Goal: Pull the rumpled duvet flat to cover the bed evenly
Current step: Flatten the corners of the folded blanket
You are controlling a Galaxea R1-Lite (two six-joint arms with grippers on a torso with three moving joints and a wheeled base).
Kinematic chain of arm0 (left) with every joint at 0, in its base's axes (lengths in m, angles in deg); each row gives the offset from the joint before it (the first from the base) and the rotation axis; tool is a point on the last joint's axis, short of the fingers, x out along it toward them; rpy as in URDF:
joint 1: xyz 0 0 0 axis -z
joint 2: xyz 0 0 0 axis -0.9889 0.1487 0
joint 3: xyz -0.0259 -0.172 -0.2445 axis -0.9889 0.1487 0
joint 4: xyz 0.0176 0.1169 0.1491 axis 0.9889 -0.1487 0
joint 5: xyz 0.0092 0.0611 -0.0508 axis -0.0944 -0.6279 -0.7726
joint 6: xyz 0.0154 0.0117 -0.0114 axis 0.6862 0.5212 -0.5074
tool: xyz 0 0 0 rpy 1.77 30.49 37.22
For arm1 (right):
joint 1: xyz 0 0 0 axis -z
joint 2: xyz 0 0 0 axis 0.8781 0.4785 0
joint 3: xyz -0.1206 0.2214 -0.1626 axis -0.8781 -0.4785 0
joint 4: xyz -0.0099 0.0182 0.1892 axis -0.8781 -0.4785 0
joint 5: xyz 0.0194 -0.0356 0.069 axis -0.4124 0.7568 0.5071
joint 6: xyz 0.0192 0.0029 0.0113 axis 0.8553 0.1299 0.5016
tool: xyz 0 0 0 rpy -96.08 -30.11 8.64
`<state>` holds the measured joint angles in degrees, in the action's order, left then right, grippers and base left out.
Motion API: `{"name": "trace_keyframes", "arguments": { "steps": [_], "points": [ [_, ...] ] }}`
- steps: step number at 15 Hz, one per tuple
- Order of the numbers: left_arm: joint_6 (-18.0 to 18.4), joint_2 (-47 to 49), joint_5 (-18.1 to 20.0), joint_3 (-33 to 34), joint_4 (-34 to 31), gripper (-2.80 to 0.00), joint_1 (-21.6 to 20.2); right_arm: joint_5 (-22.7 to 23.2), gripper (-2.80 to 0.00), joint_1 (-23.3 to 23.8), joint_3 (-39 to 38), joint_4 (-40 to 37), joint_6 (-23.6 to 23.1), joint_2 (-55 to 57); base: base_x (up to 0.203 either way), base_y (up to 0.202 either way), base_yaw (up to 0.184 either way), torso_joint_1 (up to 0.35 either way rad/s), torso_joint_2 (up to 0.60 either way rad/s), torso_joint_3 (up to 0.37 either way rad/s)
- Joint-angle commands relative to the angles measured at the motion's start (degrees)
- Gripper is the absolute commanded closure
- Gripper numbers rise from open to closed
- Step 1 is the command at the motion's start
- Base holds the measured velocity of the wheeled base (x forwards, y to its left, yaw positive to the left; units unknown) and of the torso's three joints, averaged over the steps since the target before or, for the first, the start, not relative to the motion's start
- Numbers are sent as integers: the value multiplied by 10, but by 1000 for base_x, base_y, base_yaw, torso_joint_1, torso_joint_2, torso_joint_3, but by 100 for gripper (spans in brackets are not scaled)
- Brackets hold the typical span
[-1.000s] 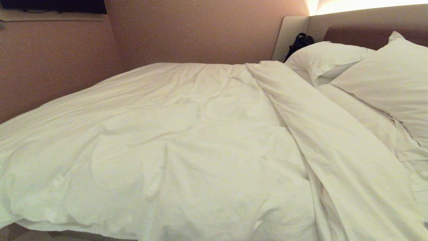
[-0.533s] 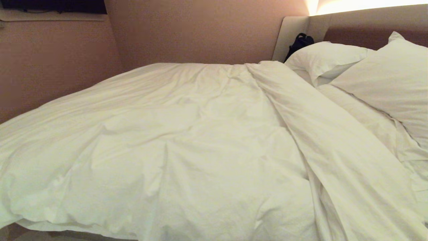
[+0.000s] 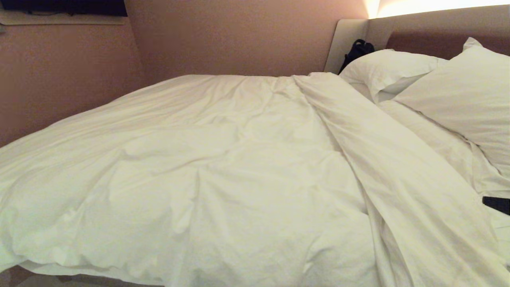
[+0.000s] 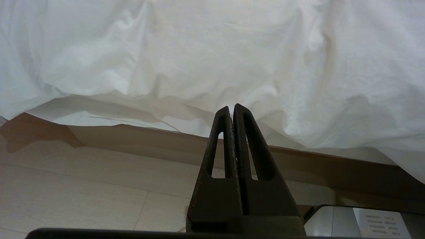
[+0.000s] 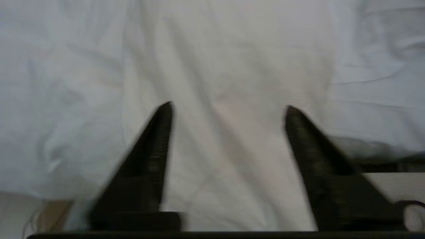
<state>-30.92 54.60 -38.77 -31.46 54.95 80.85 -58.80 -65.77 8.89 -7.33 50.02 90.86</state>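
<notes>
The white duvet (image 3: 223, 175) lies creased over most of the bed (image 3: 422, 42), and a folded band of it (image 3: 398, 167) runs from the far side down to the near right corner. My right gripper (image 5: 228, 108) hangs open over white cloth with nothing between its fingers. A dark piece of the right arm (image 3: 497, 204) shows at the right edge of the head view, beside the pillows. My left gripper (image 4: 231, 108) is shut and empty, low by the bed's near edge, where the duvet (image 4: 212, 53) hangs over the platform base (image 4: 149, 139).
Two plump white pillows (image 3: 390, 69) (image 3: 466, 95) lean on the headboard at the right. A black bag (image 3: 356, 50) sits in the far corner behind them. A wall (image 3: 59, 79) runs close along the bed's far and left sides. Pale floor (image 4: 83, 186) lies below the near edge.
A dark piece of the right arm has come into the head view at its right edge. The duvet and pillows lie as before.
</notes>
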Motion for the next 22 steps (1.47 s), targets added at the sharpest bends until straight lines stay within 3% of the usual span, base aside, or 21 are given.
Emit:
{"name": "trace_keyframes", "arguments": {
  "steps": [1,6,9,14,18,19,22],
  "points": [
    [0,0,0,0,-1,0,0,-1,0,-19,-1,-1,0,37,0,0,0,0,0,0],
    [0,0,0,0,-1,0,0,-47,0,-102,-13,1,4,93,0,0,0,0,0,0],
    [0,0,0,0,-1,0,0,-68,0,-121,-17,5,45,139,0,0,0,0,0,0],
    [0,0,0,0,-1,0,0,-122,0,-153,-15,6,54,163,0,0,0,0,0,0],
    [0,0,0,0,-1,0,0,-194,0,-239,-19,6,81,191,0,0,0,0,0,0],
    [0,0,0,0,-1,0,0,-219,-280,-267,-19,6,97,201,0,0,0,0,0,0],
    [0,0,0,0,-1,0,0,-258,-280,-330,-14,5,142,237,0,0,0,0,0,0]
  ]
}}
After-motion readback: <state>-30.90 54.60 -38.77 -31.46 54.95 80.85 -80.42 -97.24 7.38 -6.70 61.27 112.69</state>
